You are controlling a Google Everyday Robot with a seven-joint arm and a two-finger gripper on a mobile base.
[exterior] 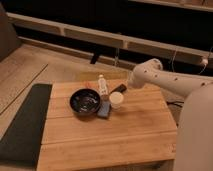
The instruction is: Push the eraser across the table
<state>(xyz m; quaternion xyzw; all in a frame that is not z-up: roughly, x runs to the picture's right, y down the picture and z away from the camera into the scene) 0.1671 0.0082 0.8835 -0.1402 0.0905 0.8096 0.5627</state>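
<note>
Eraser (104,109) lies on the table (125,140) between the bowl (84,101) and the cup (116,100). Your gripper (119,89) hangs just behind the cup; you cannot tell if it is wide or narrow. Reaching in, you may tip the cup or bottle (102,86).

We see the gripper (119,90) low over the table (125,142), right of the bowl (85,101). Bottle (102,85) behind-right of bowl, cup (116,100) to its right, eraser (104,109) just beside its front-right rim.
</note>
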